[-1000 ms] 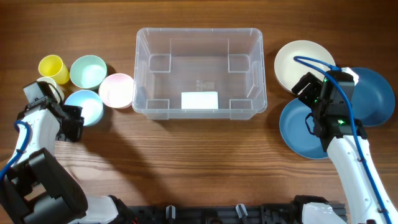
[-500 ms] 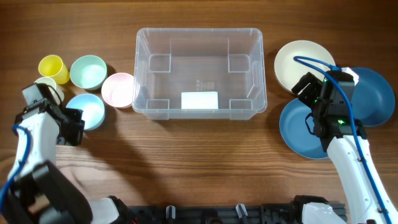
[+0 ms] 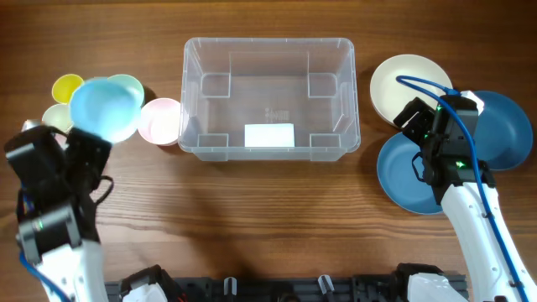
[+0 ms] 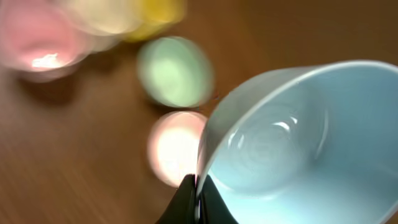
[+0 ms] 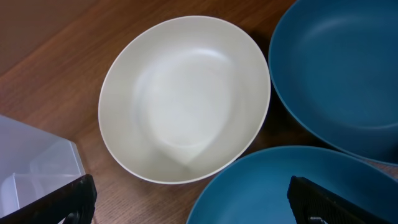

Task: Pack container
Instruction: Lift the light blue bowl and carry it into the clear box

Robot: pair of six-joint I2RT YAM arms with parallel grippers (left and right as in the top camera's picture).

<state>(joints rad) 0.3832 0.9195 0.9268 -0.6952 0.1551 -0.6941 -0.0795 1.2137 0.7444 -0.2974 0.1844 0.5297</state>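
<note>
At the far middle of the wooden table (image 3: 268, 218) stands the clear, ribbed plastic container (image 3: 268, 39), round-cornered, empty but for a white label (image 3: 269, 134) on its base. At left, the left gripper (image 4: 198, 199) pinches the rim of a glossy pale-blue bowl (image 4: 298, 137). At right, the right gripper (image 5: 199, 199) gapes wide above a cream bowl (image 5: 183, 99) and blue plates (image 5: 336, 68).

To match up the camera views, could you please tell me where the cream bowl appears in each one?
Overhead: cream bowl, upper right, beside the container.
Left wrist: not in it.
Right wrist: centre.
Shared landmark: the container's corner, lower left in the right wrist view.
</note>
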